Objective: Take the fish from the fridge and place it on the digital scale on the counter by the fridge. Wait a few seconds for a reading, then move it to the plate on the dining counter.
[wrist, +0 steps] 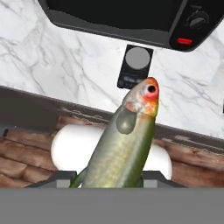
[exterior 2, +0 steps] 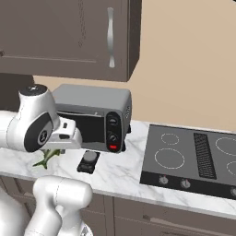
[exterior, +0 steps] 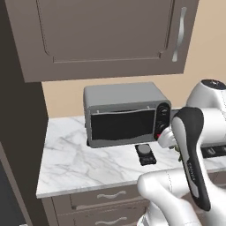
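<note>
The slender olive-yellow fish with the orange-red head (wrist: 127, 144) is sticking up between the gripper's (wrist: 109, 177) two dark finger tips, which are pinching it near the tail end; its head is pointing toward the small flat black digital scale with the round grey pan (wrist: 135, 65). In the right base view the fish (exterior 2: 47, 158) is hanging under the white hand, in the air short of the scale (exterior 2: 88, 162) and off to its side.

The scale is lying on the narrow white grey-veined marble counter (exterior: 79, 159), just in front of the grey boxy toaster oven with the dark glass door (exterior: 123, 114), near the oven's red-lit knob corner.

The risks I am judging from here:
- The scale is a small target, so a fish released off-centre is likely to be lying half on the marble and giving no proper reading.
- The toaster oven is standing just behind the scale, so a reach carried too far is likely to be knocking the hand or the fish's head against the oven door.
- The grip is sitting low on a long, tapering body, so the fish may be swinging or slipping out during the move.
- A release from too high may be letting it bounce or roll off the scale.
</note>
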